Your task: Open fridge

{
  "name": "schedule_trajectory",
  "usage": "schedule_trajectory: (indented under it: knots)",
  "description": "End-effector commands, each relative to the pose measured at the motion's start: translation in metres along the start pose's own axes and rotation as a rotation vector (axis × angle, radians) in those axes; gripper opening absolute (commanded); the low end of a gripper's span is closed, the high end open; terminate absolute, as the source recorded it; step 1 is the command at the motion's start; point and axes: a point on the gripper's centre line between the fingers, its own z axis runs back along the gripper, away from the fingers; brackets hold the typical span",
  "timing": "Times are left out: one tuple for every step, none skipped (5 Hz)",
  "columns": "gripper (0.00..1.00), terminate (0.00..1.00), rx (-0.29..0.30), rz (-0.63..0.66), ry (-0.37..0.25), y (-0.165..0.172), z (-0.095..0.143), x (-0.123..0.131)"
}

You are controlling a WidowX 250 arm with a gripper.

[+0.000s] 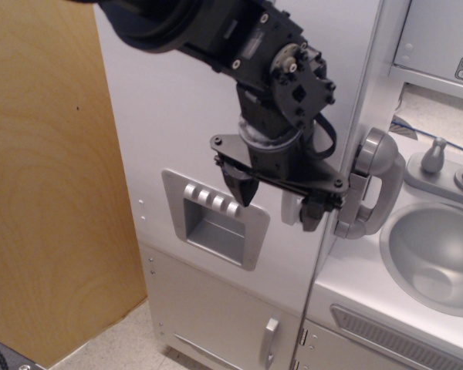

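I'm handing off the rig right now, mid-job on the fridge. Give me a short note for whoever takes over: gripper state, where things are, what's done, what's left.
Gripper: open, fingers pointing down in front of the fridge door, one finger over the dispenser panel, the other near the bottom of the door handle. It holds nothing.
Fridge: the large door looks shut; most of the handle is hidden behind the arm.
Nearby: toy phone handset just right of the gripper, sink beyond, smaller lower door below.
Done: the approach to the handle.
Left: close on the handle, pull the door open. Keep off the handset.
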Motion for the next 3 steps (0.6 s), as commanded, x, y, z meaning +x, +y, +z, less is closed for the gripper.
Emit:
schedule_trajectory:
  knots:
    - [1.00,0.00,0.005,0.019,-0.068,0.003,-0.004,0.040]
    - [1.00,0.00,-0.020,0.007,-0.079,0.004,-0.012,0.044]
    - [0.00,0.00,-0.034,-0.035,-0.092,0.001,-0.016,0.039]
